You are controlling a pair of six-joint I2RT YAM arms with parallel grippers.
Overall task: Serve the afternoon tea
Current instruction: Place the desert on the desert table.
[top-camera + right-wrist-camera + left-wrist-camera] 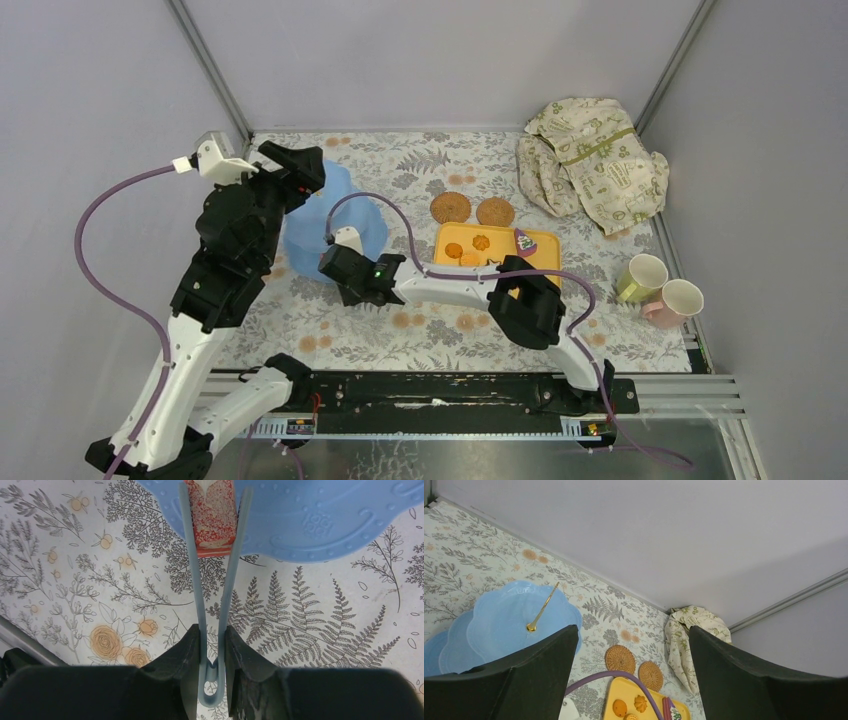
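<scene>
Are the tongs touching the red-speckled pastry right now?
Touching. The right wrist view shows both arms of the blue tongs pressed against the sides of the red-speckled pastry, with no gap on either side.

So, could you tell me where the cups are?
In the top view, the cups sit side by side at the table's right edge, right of the tray.

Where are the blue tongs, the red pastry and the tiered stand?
blue tongs (195,575), right wrist view, on their left arm.
red pastry (212,517), right wrist view, on its speckled face.
tiered stand (504,617), left wrist view, on its bare top plate.
</scene>
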